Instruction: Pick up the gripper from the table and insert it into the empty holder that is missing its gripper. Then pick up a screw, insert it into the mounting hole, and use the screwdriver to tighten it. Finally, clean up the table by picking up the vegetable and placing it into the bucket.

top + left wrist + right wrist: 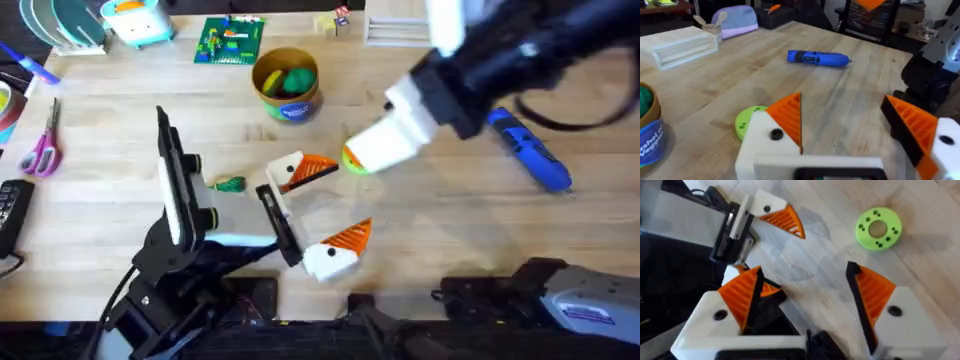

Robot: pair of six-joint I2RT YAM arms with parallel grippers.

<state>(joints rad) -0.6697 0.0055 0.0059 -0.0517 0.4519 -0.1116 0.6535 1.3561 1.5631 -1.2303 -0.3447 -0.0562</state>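
Observation:
My left gripper (340, 205) rests open on the middle of the table. Its off-white holder (285, 165) carries the orange ribbed gripper (315, 168), and a dark spot marks the mounting hole (776, 133). The right gripper (360, 155) hovers open just right of the holder, over a lime holed disc (878, 228); the right wrist view shows the holder (762, 204) ahead. The blue screwdriver (530, 150) lies at the right. A small dark-green vegetable (230, 184) lies left of the holder. The tan bucket (285, 85) stands behind with toys inside.
Pink scissors (42, 145) lie at the left edge. A green brick plate (230, 40) and a white slatted tray (395, 30) sit along the back. The right arm (520, 50) hangs large over the back right.

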